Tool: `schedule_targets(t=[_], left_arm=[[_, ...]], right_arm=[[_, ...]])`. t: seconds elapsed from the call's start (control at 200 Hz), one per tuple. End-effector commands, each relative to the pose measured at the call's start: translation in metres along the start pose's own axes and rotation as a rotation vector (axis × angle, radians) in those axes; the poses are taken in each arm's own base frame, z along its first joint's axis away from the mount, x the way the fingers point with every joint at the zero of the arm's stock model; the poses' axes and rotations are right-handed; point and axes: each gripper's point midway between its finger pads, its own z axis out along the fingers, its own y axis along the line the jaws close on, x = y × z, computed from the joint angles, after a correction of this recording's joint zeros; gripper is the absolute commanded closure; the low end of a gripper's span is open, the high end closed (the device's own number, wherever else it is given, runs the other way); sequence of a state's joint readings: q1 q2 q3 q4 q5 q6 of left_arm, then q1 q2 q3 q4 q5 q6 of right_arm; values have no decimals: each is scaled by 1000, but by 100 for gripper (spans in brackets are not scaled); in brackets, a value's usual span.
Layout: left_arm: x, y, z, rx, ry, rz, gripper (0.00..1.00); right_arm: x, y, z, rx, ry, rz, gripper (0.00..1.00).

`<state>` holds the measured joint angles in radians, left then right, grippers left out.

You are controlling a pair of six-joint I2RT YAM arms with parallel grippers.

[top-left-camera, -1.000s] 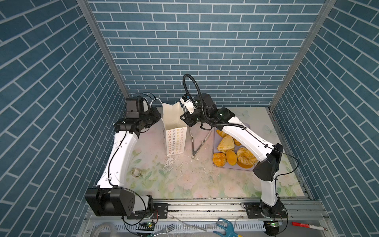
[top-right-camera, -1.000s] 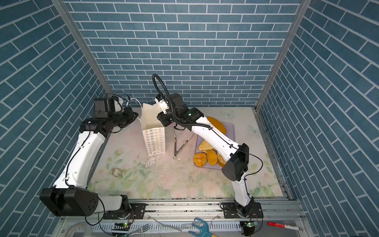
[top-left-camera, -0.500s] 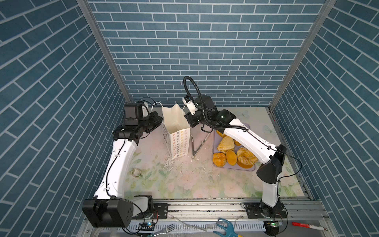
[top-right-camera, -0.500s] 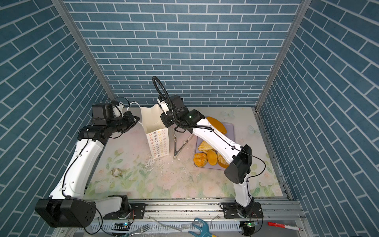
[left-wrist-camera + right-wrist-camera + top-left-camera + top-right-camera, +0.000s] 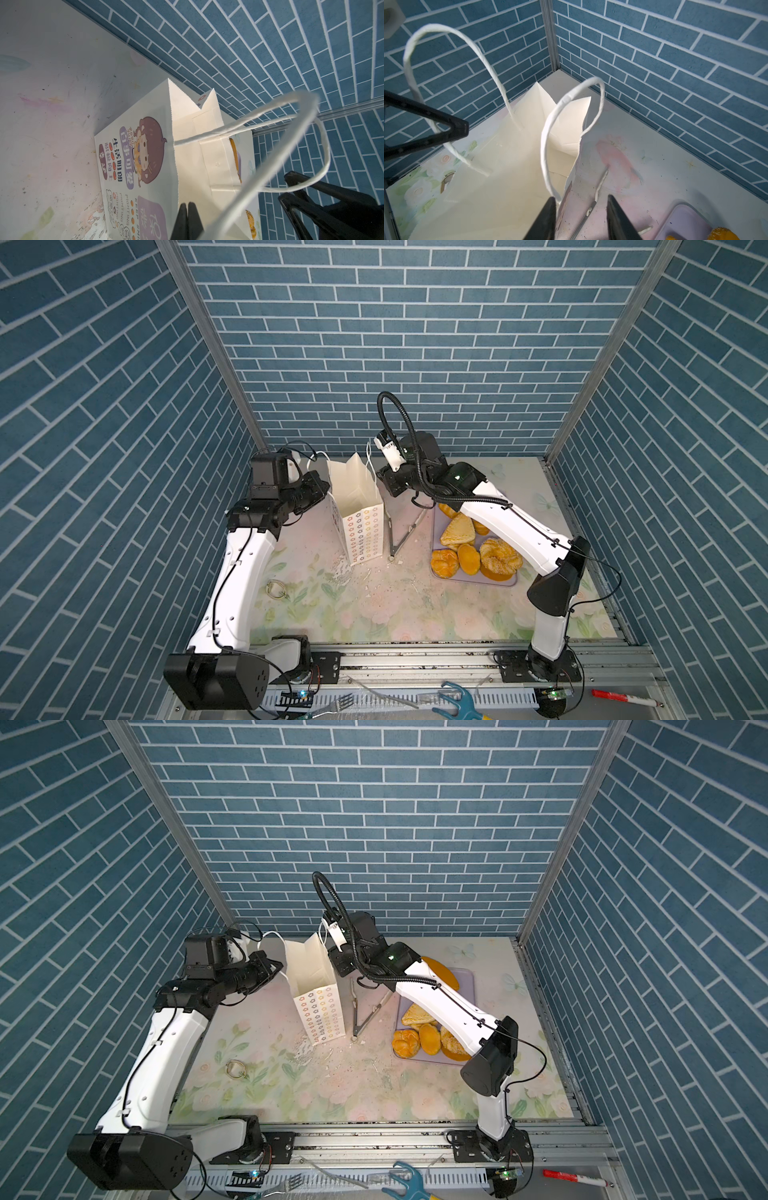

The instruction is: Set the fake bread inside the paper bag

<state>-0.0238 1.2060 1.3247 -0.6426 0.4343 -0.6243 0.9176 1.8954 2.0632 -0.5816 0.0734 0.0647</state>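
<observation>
The left pincer is pressed fully closed. Its black fingers pinch the top rim of the paper bag on the wall with the cartoon girl print. The bag stands on the desk directly in front of this pincer, mouth open. One cord handle loops up just past the fingertips.

The right pincer is at the opposite wall of the bag, with its jaws parted and nothing gripped. One finger hangs over the bag's mouth and the other is outside it. The rim and the base of the nearer handle lie between them. Whether either finger touches the paper cannot be told.

Just outside the right pincer's outer finger, metal tongs lie on the desk beside the bag. Beyond the tongs, farther out from this pincer and partly under its arm, is the flat lavender tray. The fake bread is piled on the tray, well apart from the bag: a triangle, round buns and a sugar-speckled piece show.

Back along the left arm, well away from its pincer, a small metal ring lies on the desk.
</observation>
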Motion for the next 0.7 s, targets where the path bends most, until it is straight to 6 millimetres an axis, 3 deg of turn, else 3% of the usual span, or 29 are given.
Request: schedule_targets(t=[0.0,0.255,0.345,0.575,0.695], left_arm=[[0,2,-9,-28,-10,34,98],[3,7,-7,-45,0,38,98],[3,8,-8,-49,0,39,98],[3,8,-8,-48,1,47,98],[2,7,-6,-43,5,49,98]], right_arm=[[-10,11,-2,-45,-31,-42,51],[-12,27,17,-110,-12,-69,54],[-13,27,18,-68,-9,-90,49],[-25,-12,-20,133,-93,-73,39],[-29,-6,-34,90,-114,-101,36]])
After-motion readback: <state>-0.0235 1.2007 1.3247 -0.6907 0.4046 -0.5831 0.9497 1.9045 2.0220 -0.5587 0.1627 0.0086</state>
